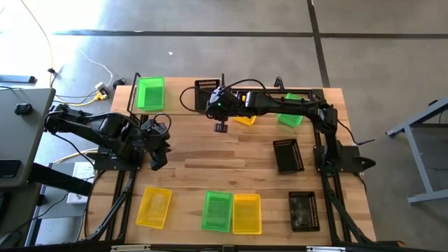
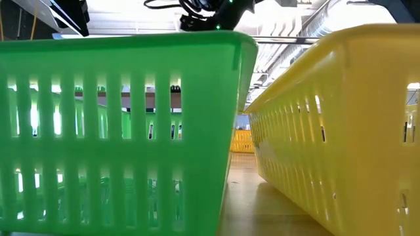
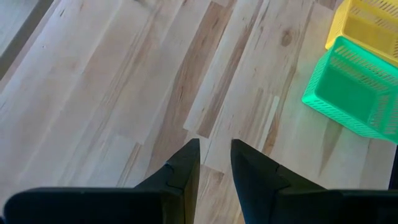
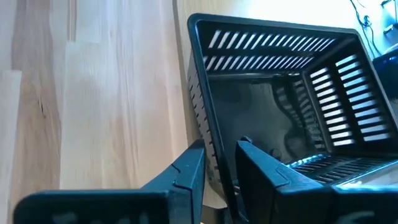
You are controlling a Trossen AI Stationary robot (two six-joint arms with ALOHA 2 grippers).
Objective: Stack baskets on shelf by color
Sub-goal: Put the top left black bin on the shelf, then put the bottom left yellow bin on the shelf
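High view: three green, three yellow, three black baskets (image 1: pixel 218 210); both arms' fingers (image 3: pixel 183 174) (image 4: pixel 186 174) parted.

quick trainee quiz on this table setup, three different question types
1. True or false: the left gripper holds a basket.
2. Which colour is the basket at the right gripper? A green, B black, C yellow.
3. How many baskets of that colour show from above?

Key
1. False: nothing is between its jaws.
2. B: the black basket.
3. Three: the one at the gripper and two others.
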